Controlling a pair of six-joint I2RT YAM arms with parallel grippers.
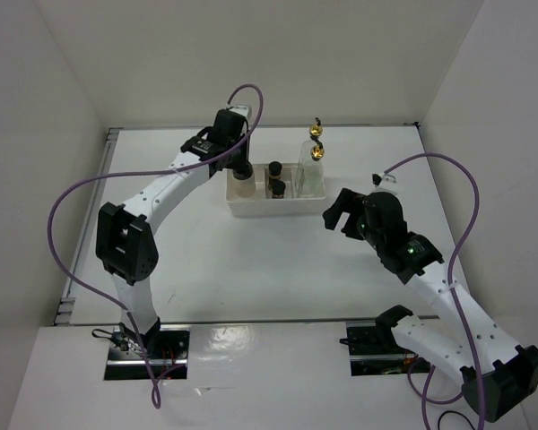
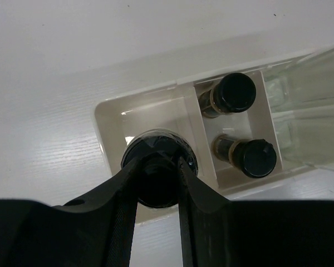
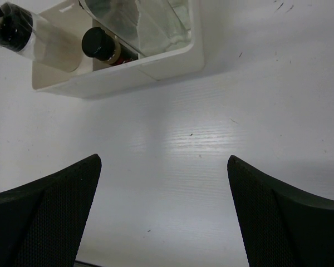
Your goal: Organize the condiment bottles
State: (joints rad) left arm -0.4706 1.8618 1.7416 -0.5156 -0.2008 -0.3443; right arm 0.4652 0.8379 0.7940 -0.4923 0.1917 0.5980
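Left gripper (image 2: pixel 158 169) is pinching the squat whitish jar (image 2: pixel 156 142) by its cap, down in the left end of the tray (image 2: pixel 103 130) near the table's far edge. The small dark jars (image 2: pixel 234 92) and tall glass bottles (image 1: pixel 312 170) are already in. Right gripper (image 3: pixel 163 160) hangs spread wide, holding nothing. I'd say only the release is left.
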